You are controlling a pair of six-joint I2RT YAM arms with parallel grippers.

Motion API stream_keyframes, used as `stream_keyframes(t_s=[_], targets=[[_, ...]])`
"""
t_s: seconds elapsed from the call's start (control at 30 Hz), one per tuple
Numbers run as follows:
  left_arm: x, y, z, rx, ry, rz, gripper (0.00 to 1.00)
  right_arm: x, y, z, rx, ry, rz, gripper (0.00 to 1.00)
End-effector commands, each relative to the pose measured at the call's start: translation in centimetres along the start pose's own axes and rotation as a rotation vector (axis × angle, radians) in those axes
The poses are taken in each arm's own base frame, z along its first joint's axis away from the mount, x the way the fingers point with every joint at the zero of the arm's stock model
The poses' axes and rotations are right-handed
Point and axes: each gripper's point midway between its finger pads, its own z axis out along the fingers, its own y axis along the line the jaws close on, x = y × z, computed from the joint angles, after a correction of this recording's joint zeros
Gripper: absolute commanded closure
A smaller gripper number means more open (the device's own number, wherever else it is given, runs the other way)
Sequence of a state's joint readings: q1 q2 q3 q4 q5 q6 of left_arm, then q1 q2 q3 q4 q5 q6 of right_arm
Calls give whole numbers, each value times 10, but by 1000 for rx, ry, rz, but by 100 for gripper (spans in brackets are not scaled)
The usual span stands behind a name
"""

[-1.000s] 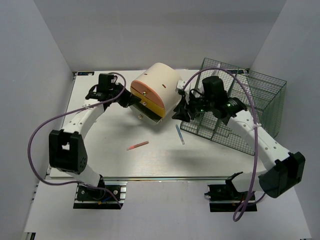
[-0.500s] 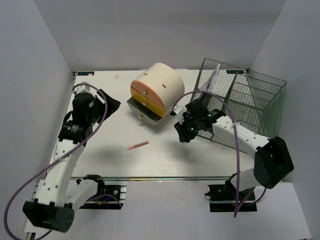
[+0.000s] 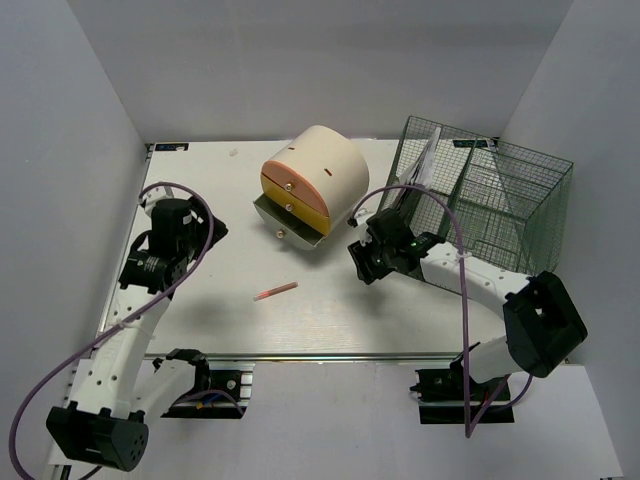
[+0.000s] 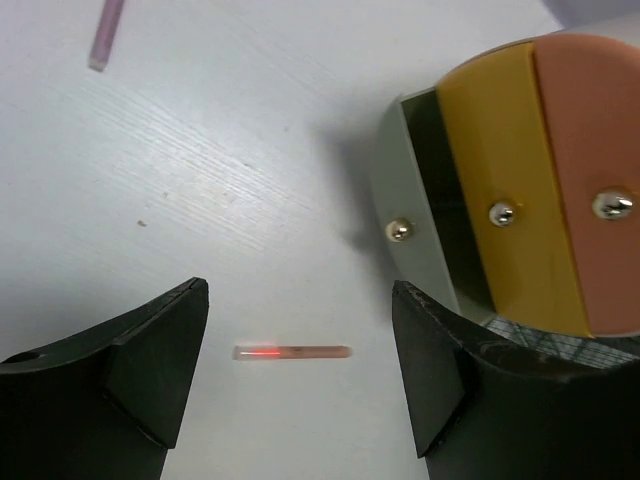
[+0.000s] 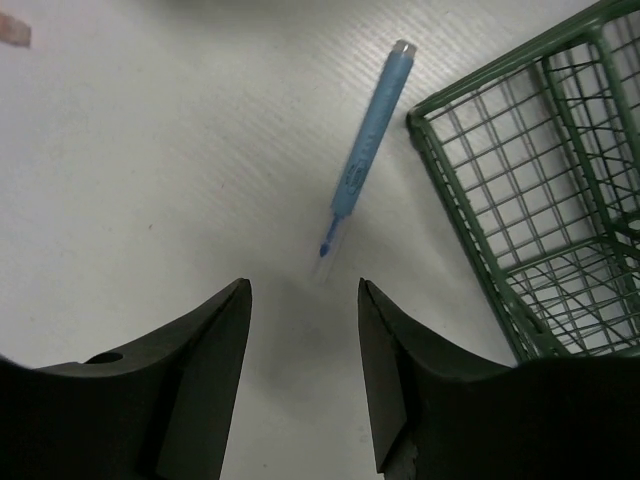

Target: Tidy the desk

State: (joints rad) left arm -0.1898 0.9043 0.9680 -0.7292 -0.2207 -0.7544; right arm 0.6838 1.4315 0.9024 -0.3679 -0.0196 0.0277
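Note:
On the white desk (image 3: 230, 320) a red pen (image 3: 275, 292) lies near the middle. My left gripper (image 3: 207, 230) hovers open at the left, above the desk. In the left wrist view the red pen (image 4: 291, 352) shows far below, between the open left gripper (image 4: 300, 300) fingers. My right gripper (image 3: 363, 262) is low over the desk beside the basket and hides the blue pen from above. In the right wrist view the blue pen (image 5: 365, 150) lies just ahead of the open, empty right gripper (image 5: 303, 290).
A cream cylinder container (image 3: 310, 185) with yellow and pink drawer fronts stands at the back middle, its grey bottom drawer (image 4: 420, 230) ajar. A dark green wire basket (image 3: 480, 215) fills the right side, its corner (image 5: 530, 200) close to the blue pen. A small pinkish stick (image 4: 105, 30) lies farther off.
My left gripper let go at the container's drawers, opened and drew back to the left. My right gripper came down from the basket over the blue pen and its jaws widened.

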Motion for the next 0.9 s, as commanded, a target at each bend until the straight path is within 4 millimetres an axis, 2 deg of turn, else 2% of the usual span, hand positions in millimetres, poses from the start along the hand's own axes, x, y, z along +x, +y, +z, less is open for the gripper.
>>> stream_keyframes(t_s=[0.0,0.2,0.37,0.7,0.87], targets=[[-1,15,6,-80,-6,39,17,-17,-10,7,71,-77,55,47],[6,15,10,-73,8,22,17,-18,-20,18,126,-114,98,48],[9,20,7,-78,8,13,17,-17,-21,27,134,-120,120,49],[17,27,5,-90,16,-9,17,0,-25,50,156,-110,140,53],[18,28,7,-95,21,-9,17,-4,-23,56,155,-143,148,55]])
